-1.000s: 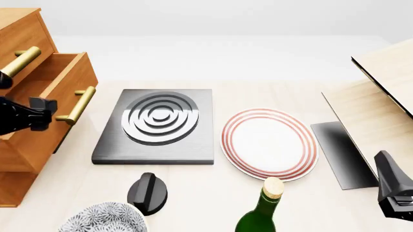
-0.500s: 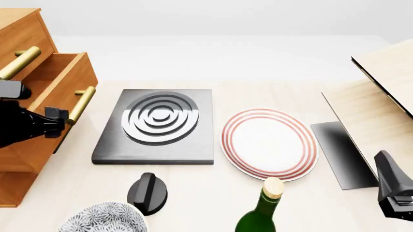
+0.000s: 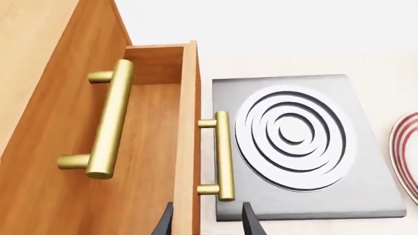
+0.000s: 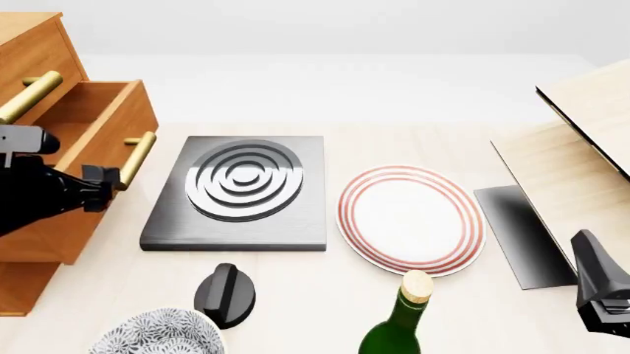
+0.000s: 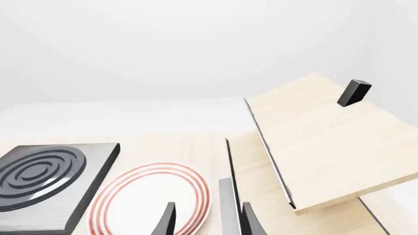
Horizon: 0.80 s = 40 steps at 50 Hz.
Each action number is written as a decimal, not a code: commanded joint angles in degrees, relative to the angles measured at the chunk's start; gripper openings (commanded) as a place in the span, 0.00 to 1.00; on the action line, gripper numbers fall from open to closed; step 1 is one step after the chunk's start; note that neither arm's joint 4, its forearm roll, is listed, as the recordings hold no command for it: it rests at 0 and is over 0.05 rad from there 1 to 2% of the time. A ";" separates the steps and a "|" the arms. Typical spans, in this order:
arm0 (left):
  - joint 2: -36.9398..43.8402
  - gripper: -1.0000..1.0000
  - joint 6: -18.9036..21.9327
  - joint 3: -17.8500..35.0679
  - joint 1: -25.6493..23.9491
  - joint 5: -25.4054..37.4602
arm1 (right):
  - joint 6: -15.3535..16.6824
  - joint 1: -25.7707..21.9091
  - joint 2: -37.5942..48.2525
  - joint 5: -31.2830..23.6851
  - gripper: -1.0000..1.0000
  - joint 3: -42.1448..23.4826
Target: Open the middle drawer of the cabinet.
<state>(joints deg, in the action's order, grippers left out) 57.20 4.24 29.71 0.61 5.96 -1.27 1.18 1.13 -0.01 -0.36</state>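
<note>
The cabinet stands at the table's left edge. Its middle drawer is pulled partly out, with its brass handle facing right. My left gripper is at the near end of that handle. In the left wrist view the gripper has its fingers apart. They straddle the line of the drawer front and its handle, which ends just beyond the fingertips. The top drawer's handle is beside it. My right gripper rests open and empty at the front right.
A grey ringed hob plate lies right of the drawer, then a red-rimmed plate. A black knob, a patterned bowl and a green bottle stand along the front. Tilted wooden boards and a dark sheet are at the right.
The left gripper has moved right, and the middle drawer has slid a little further out with it. The right arm has not moved.
</note>
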 commanded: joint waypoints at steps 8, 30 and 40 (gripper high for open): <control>3.68 1.00 4.78 0.10 -7.28 -1.69 | 0.20 -0.19 -0.09 0.10 1.00 0.08; 16.81 1.00 7.37 7.23 -21.75 -5.05 | 0.20 -0.19 -0.10 0.09 1.00 0.08; 17.52 1.00 6.83 10.30 -27.44 -3.13 | 0.20 -0.18 -0.10 0.09 1.00 0.08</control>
<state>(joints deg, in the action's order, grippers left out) 69.03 10.35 37.65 -18.27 2.42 -1.27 1.18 1.13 -0.01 -0.36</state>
